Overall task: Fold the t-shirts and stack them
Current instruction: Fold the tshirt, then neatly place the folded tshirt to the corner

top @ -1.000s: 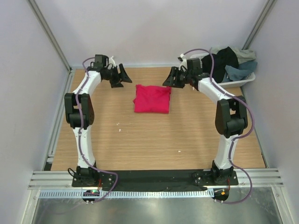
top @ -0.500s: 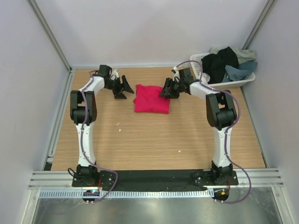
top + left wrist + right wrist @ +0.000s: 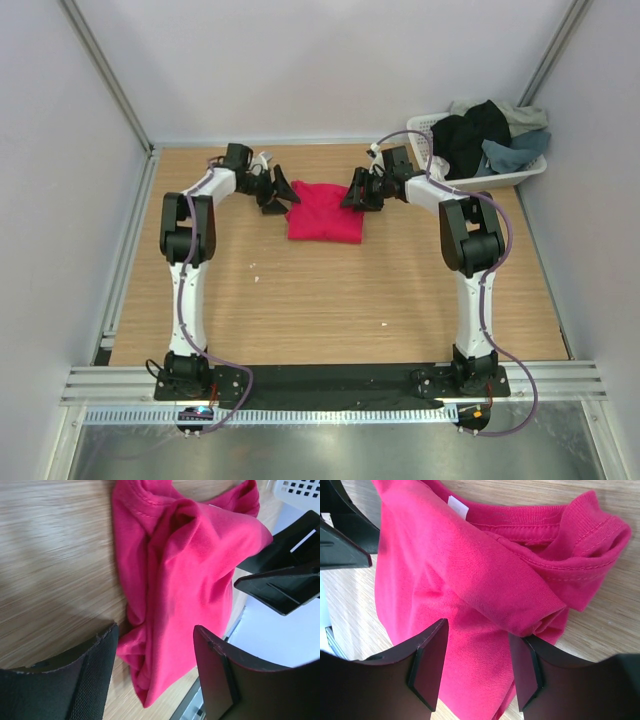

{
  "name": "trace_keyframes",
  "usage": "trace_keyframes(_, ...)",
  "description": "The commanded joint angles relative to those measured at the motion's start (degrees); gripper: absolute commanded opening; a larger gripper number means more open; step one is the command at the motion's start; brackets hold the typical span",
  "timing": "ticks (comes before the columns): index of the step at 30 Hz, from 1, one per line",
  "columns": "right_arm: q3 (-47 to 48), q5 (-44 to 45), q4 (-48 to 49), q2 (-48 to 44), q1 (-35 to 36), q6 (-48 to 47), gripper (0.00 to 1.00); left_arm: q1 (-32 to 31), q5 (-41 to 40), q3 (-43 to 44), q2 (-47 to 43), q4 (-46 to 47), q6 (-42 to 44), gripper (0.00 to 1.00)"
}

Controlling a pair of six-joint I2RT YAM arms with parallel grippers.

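Both grippers are gaping, holding nothing: your left gripper (image 3: 283,193) and right gripper (image 3: 352,192) are flanking the far corners of the crimson-pink t-shirt (image 3: 325,215), equally close, while it is lying folded on the table (image 3: 300,300).

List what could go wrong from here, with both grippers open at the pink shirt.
1. The pink shirt lies in loose, bunched layers between the open fingers of the left gripper. Closing may catch only some layers and pull the fold apart.
2. The right gripper faces the left one closely across the shirt's far edge. If both move inward, they could collide.
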Motion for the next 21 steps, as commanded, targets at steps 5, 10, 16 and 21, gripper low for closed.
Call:
trace_keyframes(5, 1.81, 0.24, 1.43, 0.22, -0.02, -0.15, 0.57, -1.92, -1.87, 0.31, 4.70, 2.09, -1.75, 0.61)
trace_keyframes(10, 1.64, 0.24, 1.34, 0.22, -0.02, -0.15, 0.58, -2.27, -0.73, 1.19, 6.10, 4.11, -2.80, 0.51)
trace_keyframes(16, 1.64, 0.42, 1.61, -0.05, 0.16, -0.24, 0.57, -2.88, 1.38, 0.40, 6.46, 6.31, -3.86, 0.41)
trace_keyframes(21, 1.64, 0.42, 1.34, -0.31, 0.16, -0.59, 0.57, -3.76, 2.35, -0.03, 6.46, 7.28, -4.48, 0.19)
